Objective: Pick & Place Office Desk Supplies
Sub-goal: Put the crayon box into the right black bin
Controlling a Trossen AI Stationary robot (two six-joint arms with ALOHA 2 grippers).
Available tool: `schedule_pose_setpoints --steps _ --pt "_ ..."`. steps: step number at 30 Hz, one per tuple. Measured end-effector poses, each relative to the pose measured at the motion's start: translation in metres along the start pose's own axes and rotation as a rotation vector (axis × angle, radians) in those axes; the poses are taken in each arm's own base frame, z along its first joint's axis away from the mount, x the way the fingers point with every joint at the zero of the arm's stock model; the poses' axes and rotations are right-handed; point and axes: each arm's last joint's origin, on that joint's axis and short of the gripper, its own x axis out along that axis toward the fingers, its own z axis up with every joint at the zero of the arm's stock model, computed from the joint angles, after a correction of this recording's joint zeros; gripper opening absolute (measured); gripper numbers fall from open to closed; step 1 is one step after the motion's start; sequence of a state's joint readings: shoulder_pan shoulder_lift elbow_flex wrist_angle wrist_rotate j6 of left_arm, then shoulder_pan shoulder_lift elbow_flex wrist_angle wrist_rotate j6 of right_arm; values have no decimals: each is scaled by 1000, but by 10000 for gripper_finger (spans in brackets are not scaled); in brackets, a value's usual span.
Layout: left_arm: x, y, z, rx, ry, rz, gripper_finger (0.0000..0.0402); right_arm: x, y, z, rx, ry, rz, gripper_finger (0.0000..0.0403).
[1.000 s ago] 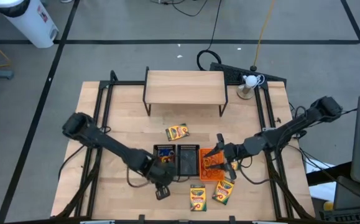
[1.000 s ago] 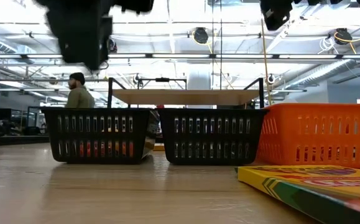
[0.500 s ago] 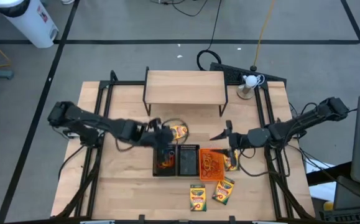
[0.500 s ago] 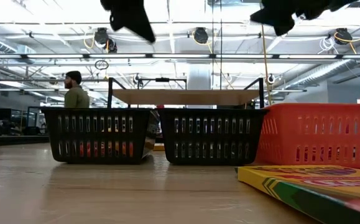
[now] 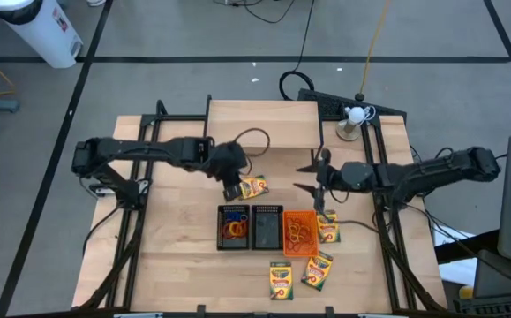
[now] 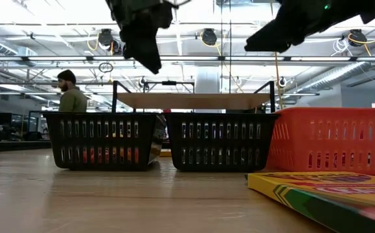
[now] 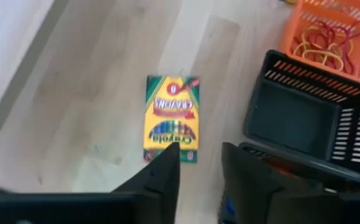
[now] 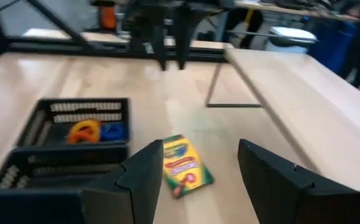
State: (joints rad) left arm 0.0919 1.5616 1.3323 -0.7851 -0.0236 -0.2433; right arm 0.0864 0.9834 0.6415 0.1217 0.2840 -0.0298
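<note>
Nearest me, two crayon boxes [image 5: 281, 280] lie before three trays [image 5: 264, 227]. Beyond, my left gripper [image 7: 195, 171] hovers part-open and empty over a lone box [image 7: 171, 117]; misaligned, a finger could shove it. My right gripper [image 8: 198, 171] gapes empty nearby, risking collision.

Three mesh trays sit in a row at table centre: left black tray [image 5: 232, 227] holding orange and blue rubber bands [image 8: 96, 131], middle black tray [image 5: 265, 227], and orange tray [image 5: 301, 232] with rubber bands [image 7: 326, 43]. One crayon box [image 5: 252, 187] lies flat just beyond the trays; three more [image 5: 281, 280] lie near and right of them.
</note>
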Motion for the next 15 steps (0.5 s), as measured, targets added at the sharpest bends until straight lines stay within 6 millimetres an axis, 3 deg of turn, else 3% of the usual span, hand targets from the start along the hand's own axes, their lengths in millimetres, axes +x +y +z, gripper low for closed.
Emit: schedule_pose_setpoints --steps 7,15 --pt "0 28 2 -177 67 -93 188 11 -21 -2 29 -3 10 196" --pt "-1 36 4 -310 69 -109 239 24 -35 -13 77 71 59 196"
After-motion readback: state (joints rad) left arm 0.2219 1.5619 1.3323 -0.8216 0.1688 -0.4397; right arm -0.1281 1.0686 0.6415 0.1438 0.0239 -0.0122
